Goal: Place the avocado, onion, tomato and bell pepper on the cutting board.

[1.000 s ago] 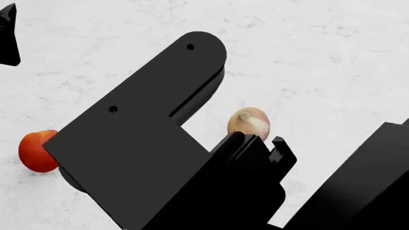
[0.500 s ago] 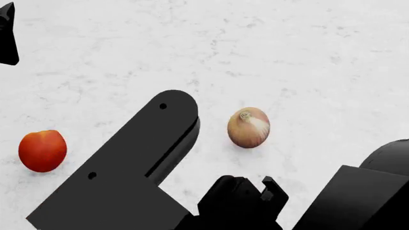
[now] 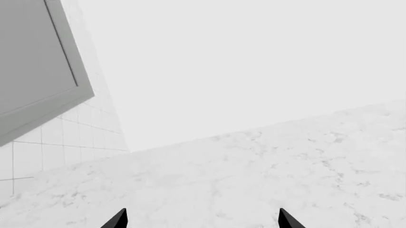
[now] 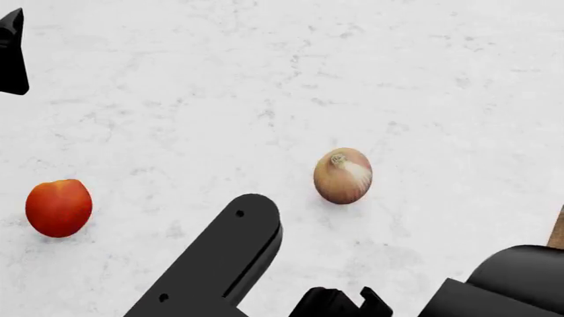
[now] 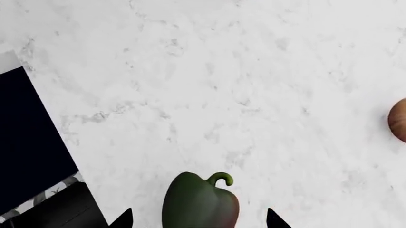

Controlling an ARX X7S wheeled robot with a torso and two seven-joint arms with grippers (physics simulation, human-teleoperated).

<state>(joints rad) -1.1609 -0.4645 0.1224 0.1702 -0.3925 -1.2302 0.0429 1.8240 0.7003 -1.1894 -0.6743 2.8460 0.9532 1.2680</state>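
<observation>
So the right gripper (image 5: 198, 219) has its two black fingertips (image 5: 122, 218) spread wide, and a dark green bell pepper with a curly stem and a reddish blush on one side (image 5: 201, 203) sits right in the gap between them; can't tell if the tips actually touch it, since only the very points poke into the right wrist view. Out past those tips there's just white marbled countertop (image 5: 254, 71), and a sliver of the round tan-brown papery onion (image 5: 399, 120) shows well off to one side of the fingers. In the head view that same onion (image 4: 343, 175) lies alone on the counter, just beyond the black arm links, with the smooth bright red-orange tomato (image 4: 58, 207) well apart from it on the robot's left. A thin strip of brown wooden cutting board (image 4: 558, 229) peeks in at the far right edge. The left gripper (image 3: 201, 219) is spread too, with nothing between its tips, pointing over bare counter toward a white tiled wall (image 3: 57, 142) and a grey cabinet panel (image 3: 35, 61).
</observation>
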